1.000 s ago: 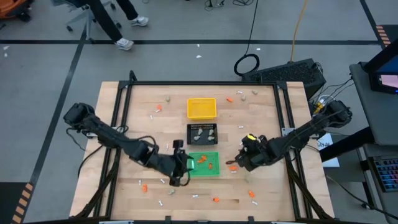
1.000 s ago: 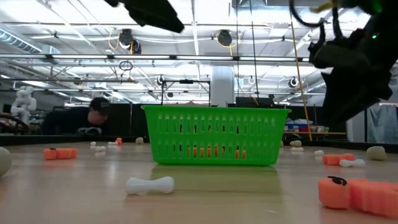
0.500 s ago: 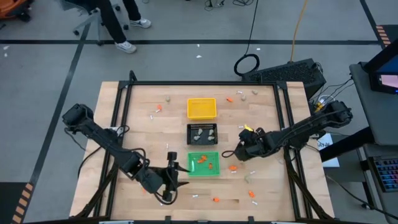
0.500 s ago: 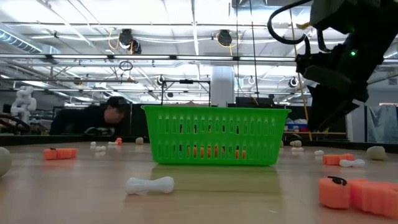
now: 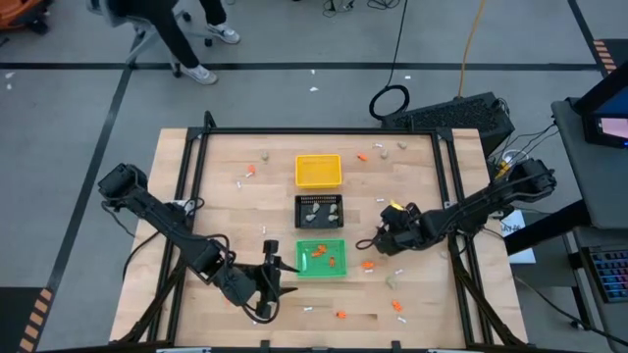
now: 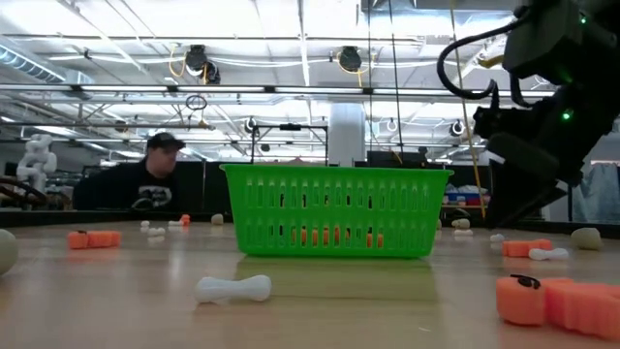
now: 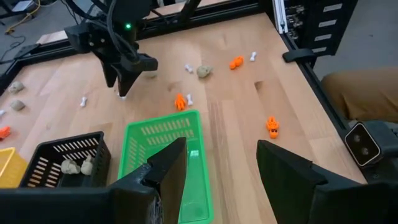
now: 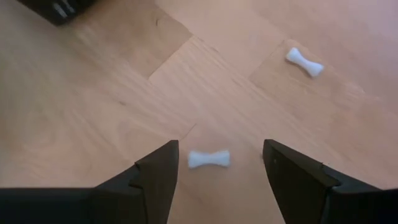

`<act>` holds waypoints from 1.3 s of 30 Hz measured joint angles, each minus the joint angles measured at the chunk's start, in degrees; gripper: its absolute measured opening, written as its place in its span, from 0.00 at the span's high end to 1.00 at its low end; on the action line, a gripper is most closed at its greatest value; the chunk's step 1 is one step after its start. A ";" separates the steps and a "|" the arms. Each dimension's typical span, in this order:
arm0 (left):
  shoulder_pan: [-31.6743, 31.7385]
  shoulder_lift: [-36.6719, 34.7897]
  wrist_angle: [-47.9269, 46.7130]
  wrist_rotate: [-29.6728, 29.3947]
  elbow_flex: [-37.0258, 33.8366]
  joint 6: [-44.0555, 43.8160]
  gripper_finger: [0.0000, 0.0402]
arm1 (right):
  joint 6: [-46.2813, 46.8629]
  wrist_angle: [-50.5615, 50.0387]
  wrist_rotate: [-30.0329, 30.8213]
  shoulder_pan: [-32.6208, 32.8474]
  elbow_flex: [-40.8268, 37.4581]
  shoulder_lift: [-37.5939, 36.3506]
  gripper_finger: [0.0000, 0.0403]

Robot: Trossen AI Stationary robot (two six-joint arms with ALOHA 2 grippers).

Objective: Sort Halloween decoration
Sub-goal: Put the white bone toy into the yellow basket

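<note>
My right gripper (image 5: 365, 244) hovers open over bare wood right of the green tray (image 5: 304, 270). In the right wrist view its fingers stand on either side of a thin white stick (image 8: 208, 158) lying flat on the table, with a second stick (image 8: 304, 62) farther off. My left gripper (image 5: 277, 267) is open beside the green tray's left side, and that tray (image 7: 163, 134) lies ahead of it. Orange bits (image 5: 329, 257) lie in the green tray. Beige lumps (image 5: 312, 208) lie in the black tray (image 5: 297, 222). An orange bit (image 7: 180, 101) lies near the right gripper.
The yellow tray (image 5: 318, 182) sits beyond the black one. Orange bits (image 5: 340, 315), white sticks (image 5: 241, 182) and lumps (image 5: 264, 155) are scattered around the trays. Black frame rails (image 5: 446, 196) run along the table's sides. A person (image 6: 155, 174) sits beyond the far edge.
My left gripper has drawn back from the green tray's left rim toward the table's left and near side, keeping about the same height. My right gripper has moved toward the far edge and lower, and is still moving. The pieces on the table have stayed put.
</note>
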 joint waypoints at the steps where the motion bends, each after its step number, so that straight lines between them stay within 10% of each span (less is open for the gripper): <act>1: 0.00 0.00 0.00 0.00 0.00 -0.01 0.52 | -0.27 1.67 0.56 0.17 -0.80 0.00 0.45; 29: 0.04 0.02 0.00 0.02 0.00 -0.03 0.52 | -0.69 4.07 -4.66 0.15 -1.20 0.02 0.45; 39: 0.04 0.04 0.00 0.02 0.00 -0.01 0.52 | -19.30 -4.51 -7.63 -3.44 5.55 0.02 0.45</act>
